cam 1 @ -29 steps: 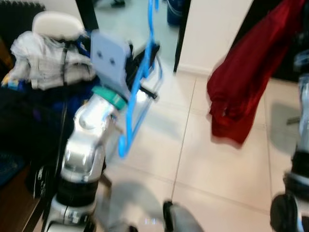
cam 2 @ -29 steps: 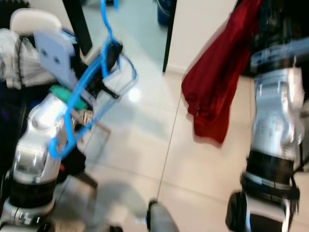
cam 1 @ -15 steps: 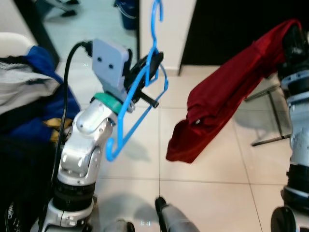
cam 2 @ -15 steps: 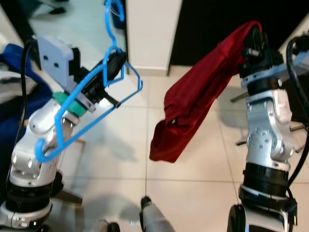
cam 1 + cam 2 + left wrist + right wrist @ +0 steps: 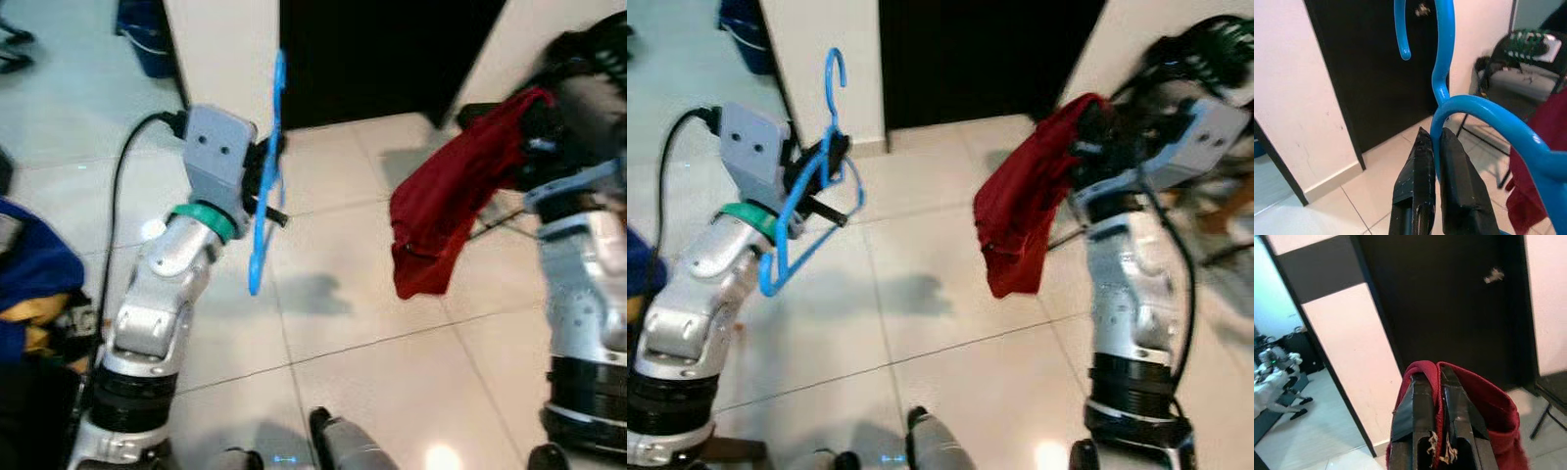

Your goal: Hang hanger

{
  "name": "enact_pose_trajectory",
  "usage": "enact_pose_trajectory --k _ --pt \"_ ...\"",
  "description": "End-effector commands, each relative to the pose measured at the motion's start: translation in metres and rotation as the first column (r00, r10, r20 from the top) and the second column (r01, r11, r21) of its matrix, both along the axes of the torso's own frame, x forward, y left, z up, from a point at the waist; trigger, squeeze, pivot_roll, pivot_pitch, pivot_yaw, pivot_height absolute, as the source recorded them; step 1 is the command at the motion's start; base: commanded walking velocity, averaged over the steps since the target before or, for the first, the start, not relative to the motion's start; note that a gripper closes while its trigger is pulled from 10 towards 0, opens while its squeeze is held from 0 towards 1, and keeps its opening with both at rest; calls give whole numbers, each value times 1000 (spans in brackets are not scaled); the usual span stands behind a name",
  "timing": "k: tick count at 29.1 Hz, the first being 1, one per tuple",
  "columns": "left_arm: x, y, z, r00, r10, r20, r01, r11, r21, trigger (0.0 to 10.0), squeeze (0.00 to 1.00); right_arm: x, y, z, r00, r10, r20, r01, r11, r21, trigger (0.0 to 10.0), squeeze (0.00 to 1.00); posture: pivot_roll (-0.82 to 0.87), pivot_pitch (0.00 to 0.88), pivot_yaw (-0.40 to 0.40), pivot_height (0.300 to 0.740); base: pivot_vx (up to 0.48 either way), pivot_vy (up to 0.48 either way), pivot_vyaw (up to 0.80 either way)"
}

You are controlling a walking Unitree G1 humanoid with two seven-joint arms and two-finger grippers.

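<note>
1. Right eye view, left half of the frame: the left gripper (image 5: 828,162) is raised and clamped on a blue hanger (image 5: 803,211), whose hook points up toward the upper left of the frame, in front of a white wall (image 5: 823,59).
2. Left wrist view: the two black fingers (image 5: 1415,171) are pressed together with the hanger's neck squeezed between them; the hook (image 5: 1442,49) curves above, and one blue shoulder bar sweeps toward the lower right of the frame.
3. Right eye view, right half: the right gripper (image 5: 1092,127) is held up at about the same height as the left one, clenched on a red cloth (image 5: 1019,211) that droops from it toward the middle of the frame, clear of the floor (image 5: 921,323).
4. Right wrist view: the fingers (image 5: 1415,406) pinch a fold of the red cloth, which bunches over the tips and falls toward the lower right of the frame.
5. A black door (image 5: 980,54) fills the upper middle of both eye views, between white wall sections; the wrist views look at it too.
6. The hanger and the cloth are well apart, with bare pale floor tiles between them.
7. Left eye view, lower left: blue and yellow fabric (image 5: 34,284) lies beside the left arm; a dark blue bin (image 5: 142,34) stands in the upper left.
</note>
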State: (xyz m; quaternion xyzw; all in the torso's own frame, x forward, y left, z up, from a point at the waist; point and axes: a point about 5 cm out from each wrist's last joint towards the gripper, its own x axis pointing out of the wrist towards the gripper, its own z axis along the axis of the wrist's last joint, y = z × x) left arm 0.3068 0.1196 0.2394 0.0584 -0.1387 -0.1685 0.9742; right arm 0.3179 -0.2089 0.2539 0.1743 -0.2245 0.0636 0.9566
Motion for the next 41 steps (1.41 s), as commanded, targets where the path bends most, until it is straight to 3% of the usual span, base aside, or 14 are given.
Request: enact_pose_trajectory --k 1,4,6,17,27,31,34,38,41 --pt "0 -2 -3 1000 1 0 -1 1000 -2 10000 0 -2 2 -2 1000 0 1 0 1000 -13 10000 0 -66 90 44 740 0 0 -800" --pt "0 -1 -1 1000 11 20 -11 1000 -5 10000 0 -1 9 -4 1000 23 -6 -23 1000 -13 10000 0 -66 90 44 740 0 0 -800" --pt "1 -1 3 999 8 32 -7 1000 -20 10000 0 -1 24 -6 998 63 -9 -63 998 -8 10000 0 -69 84 41 740 0 0 -800" --pt "4 -1 4 999 15 35 -13 999 -39 10000 0 -2 36 -6 995 97 -8 -97 995 0 10000 0 -76 78 38 740 0 0 -800" --pt "9 0 3 998 39 42 -37 998 -46 10000 0 -2 64 -11 986 165 -18 -165 986 -7 10000 0 -85 71 37 740 0 0 -800" --pt "11 5 -1 997 62 41 -60 998 -34 10000 0 -1 70 -14 985 173 -26 -174 985 -11 10000 0 -87 68 34 740 0 0 -800" --pt "17 24 -9 986 161 48 -161 987 1 10000 0 9 78 -15 982 185 -41 -187 982 -38 10000 0 -75 63 -45 740 0 0 -800" --pt "17 24 -9 986 161 48 -161 987 1 10000 0 9 78 -15 982 185 -41 -187 982 -38 10000 0 -75 63 -45 740 0 0 -800" --pt "15 29 -13 975 213 68 -215 977 16 10000 0 15 81 -13 977 206 -53 -210 976 -64 10000 0 -71 64 -69 740 0 0 -800"
